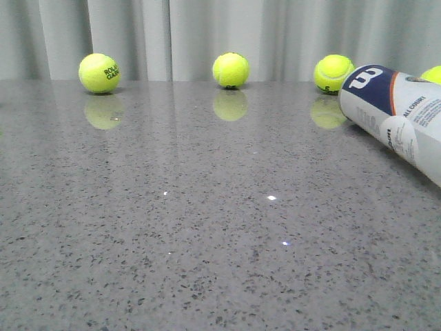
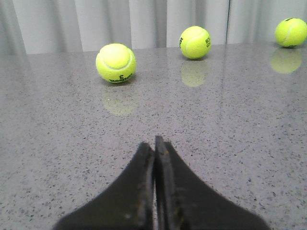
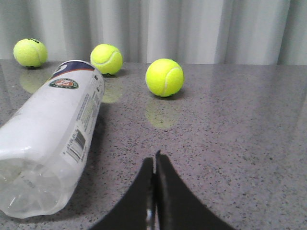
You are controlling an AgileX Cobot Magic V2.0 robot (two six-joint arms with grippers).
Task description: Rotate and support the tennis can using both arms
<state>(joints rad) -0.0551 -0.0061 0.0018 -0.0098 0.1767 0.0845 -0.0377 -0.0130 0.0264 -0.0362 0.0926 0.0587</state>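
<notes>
The tennis can (image 1: 396, 117) lies on its side at the right of the grey table, its navy end toward the back, its body running off the right edge of the front view. In the right wrist view the tennis can (image 3: 53, 139) lies beside my right gripper (image 3: 154, 160), which is shut and empty and apart from the can. My left gripper (image 2: 154, 143) is shut and empty over bare table; the can does not show in its view. Neither arm shows in the front view.
Yellow tennis balls sit along the back by the grey curtain: one at the left (image 1: 100, 73), one in the middle (image 1: 231, 69), one by the can's navy end (image 1: 333, 73), and one at the right edge (image 1: 434, 74). The table (image 1: 207, 227) is speckled grey stone.
</notes>
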